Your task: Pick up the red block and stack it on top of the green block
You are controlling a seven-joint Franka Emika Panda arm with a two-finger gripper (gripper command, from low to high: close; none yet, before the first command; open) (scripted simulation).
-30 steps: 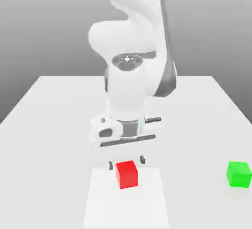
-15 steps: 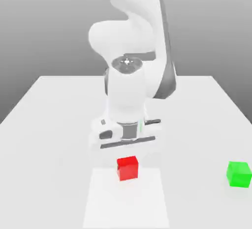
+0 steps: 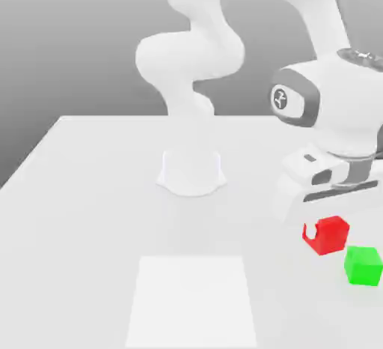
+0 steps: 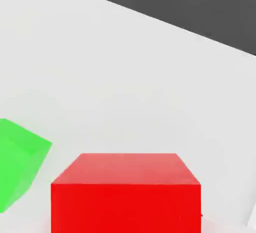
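Small bright red matte cube held clear of white table, clamped between nearly closed jaws of two-finger gripper. Cube positioned just beside small bright green matte cube, towards exterior view's left and higher. Cube judged rigid, light, smooth-faced; slip possible. Grip best kept on opposite flat faces, centred.
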